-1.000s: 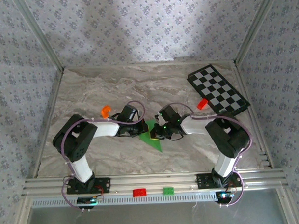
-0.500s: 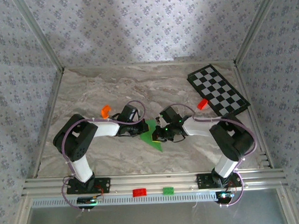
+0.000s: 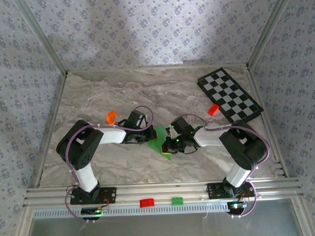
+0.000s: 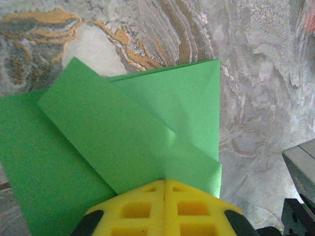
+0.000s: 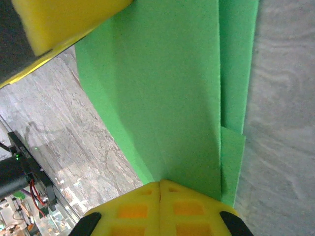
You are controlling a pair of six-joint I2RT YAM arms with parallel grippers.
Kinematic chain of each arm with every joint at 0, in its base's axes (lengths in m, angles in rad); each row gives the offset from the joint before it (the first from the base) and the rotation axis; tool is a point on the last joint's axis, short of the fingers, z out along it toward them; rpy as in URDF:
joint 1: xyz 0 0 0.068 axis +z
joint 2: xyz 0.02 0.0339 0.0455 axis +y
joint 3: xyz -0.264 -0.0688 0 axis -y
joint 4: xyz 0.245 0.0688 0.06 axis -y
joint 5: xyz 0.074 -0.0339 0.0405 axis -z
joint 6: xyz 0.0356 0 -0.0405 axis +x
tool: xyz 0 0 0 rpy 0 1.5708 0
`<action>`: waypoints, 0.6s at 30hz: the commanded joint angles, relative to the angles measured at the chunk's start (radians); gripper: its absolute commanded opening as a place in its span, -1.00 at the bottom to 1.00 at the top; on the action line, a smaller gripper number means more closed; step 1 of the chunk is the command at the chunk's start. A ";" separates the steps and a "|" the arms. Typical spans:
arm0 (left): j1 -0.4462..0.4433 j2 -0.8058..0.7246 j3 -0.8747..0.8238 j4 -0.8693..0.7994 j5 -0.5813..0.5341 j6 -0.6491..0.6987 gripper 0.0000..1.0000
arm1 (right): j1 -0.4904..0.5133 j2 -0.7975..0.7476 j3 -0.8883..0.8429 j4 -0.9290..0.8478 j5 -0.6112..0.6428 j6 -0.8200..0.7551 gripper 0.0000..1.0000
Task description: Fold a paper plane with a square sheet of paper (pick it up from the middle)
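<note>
Mid-fold, not yet a plane. The thin bright green square sheet of paper [image 3: 159, 139] lies at table centre between my arms. It is already doubled into overlapping triangular flaps with a diagonal crease, in a rough wedge pointing at the near edge.

My left gripper [image 4: 165, 183] has its yellow pads pressed together, tips on the paper's left side. My right gripper [image 5: 160, 184] is the same, pads together and tips on the layered edge from the other side. I can't tell if a layer is nipped or just pinned flat.

My read is that this is a crease-setting step. The next move needs one tip to anchor while the other slides along the fold line. Keep pressure light, because thin paper skids on this top.

The surface is a smooth grey marble-pattern tabletop [image 3: 120, 93] with an aluminium rail at the near edge. A black-and-white checkered board [image 3: 230, 94] sits far right, well apart, with a small red brick [image 3: 213, 109] beside it. A small curved orange piece [image 3: 111, 117] lies near my left arm. The walls are floral-print panels.
</note>
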 commanded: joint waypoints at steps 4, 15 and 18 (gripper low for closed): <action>0.005 0.074 -0.058 -0.116 -0.077 0.010 -0.96 | -0.006 -0.038 -0.099 -0.059 -0.015 0.027 -0.92; 0.008 0.084 -0.055 -0.115 -0.070 0.013 -0.96 | -0.031 -0.111 -0.175 0.007 -0.084 0.088 -0.89; 0.008 0.082 -0.056 -0.109 -0.065 0.011 -0.96 | -0.035 -0.160 -0.116 -0.066 -0.065 0.067 -0.92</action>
